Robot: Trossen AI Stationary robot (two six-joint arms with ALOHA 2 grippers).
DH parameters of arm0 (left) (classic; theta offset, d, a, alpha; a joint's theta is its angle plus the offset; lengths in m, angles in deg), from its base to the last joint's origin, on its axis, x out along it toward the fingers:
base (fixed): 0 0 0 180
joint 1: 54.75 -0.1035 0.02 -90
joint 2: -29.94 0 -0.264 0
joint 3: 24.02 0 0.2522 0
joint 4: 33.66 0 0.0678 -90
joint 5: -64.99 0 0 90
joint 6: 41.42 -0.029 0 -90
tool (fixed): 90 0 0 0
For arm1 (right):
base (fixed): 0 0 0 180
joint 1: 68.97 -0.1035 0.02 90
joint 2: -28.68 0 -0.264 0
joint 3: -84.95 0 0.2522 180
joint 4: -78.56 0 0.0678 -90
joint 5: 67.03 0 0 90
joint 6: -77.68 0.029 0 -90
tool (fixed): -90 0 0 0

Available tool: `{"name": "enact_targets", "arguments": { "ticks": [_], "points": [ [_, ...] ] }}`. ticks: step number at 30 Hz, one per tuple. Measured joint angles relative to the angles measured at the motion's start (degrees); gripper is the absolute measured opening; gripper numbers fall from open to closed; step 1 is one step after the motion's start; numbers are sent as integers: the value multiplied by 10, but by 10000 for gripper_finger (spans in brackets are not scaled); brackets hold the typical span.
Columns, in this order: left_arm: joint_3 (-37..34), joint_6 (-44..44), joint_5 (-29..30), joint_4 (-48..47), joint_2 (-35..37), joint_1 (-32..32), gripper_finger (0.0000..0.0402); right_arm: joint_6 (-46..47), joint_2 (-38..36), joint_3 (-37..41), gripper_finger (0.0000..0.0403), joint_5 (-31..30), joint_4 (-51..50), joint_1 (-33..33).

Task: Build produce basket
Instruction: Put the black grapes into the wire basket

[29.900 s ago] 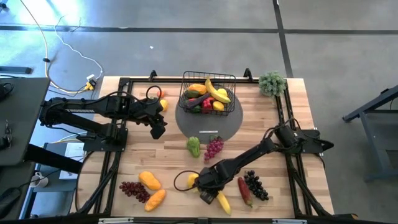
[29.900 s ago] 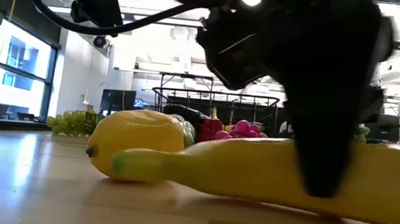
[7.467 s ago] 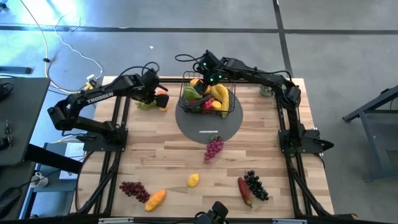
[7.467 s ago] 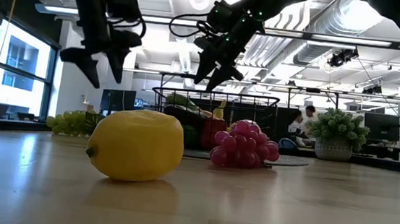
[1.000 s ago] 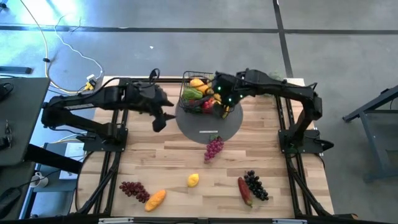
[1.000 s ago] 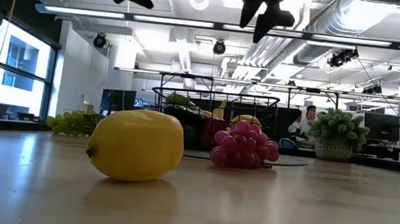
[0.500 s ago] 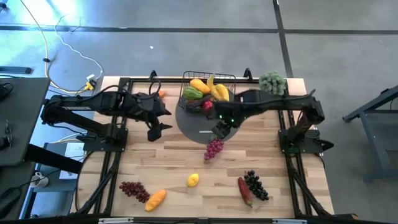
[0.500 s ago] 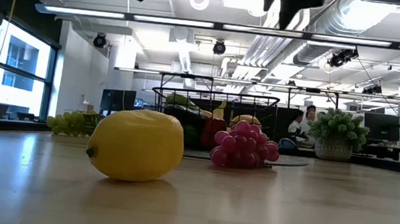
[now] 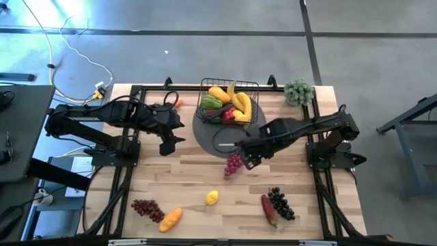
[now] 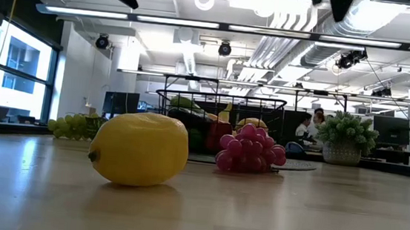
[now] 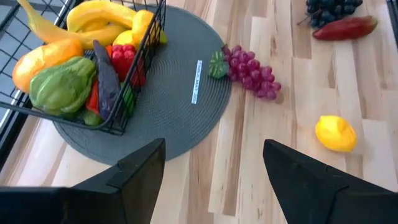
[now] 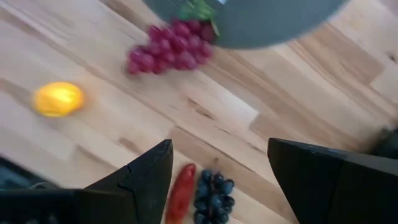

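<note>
Pink grapes (image 9: 233, 164) sit mid-frame under my open, empty right gripper (image 9: 250, 158); left gripper (image 9: 166, 147) idles open. A sloppy pinch could squirt them away across the counter (image 9: 191, 184).

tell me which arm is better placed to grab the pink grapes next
Right, most likely. Its open end effector hangs next to the pink grapes by the grey mat, while the left end effector sits farther off, across the mat.

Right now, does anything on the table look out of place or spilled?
Nothing looks spilled or damaged. The basket stands upright on the grey mat, full of produce. Loose pieces, such as the purple grapes and the lemon, lie scattered on the table.
</note>
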Motion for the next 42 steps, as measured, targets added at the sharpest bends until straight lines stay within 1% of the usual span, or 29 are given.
{"name": "enact_targets", "arguments": {
  "ticks": [5, 10, 19, 22, 25, 36, 42],
  "points": [
    [0, 0, 0, -8, 0, 0, 259, 45, 1, 64, 244, 15, 1, -28],
    [0, 0, 0, -8, 0, 0, 259, 89, 1, 116, 244, 60, 17, -54],
    [0, 1, 0, -8, 0, 0, 259, 142, 1, 219, 243, 161, 110, -103],
    [0, 4, 0, -8, 0, 0, 259, 166, 1, 250, 243, 182, 147, -120],
    [0, 4, 0, -7, 0, 0, 259, 186, 1, 274, 243, 191, 177, -133],
    [0, 5, -1, -6, 0, 0, 259, 231, 1, 357, 243, 192, 291, -161],
    [0, 5, -1, -5, 0, 0, 259, 262, 1, 410, 243, 209, 350, -174]
  ]
}}
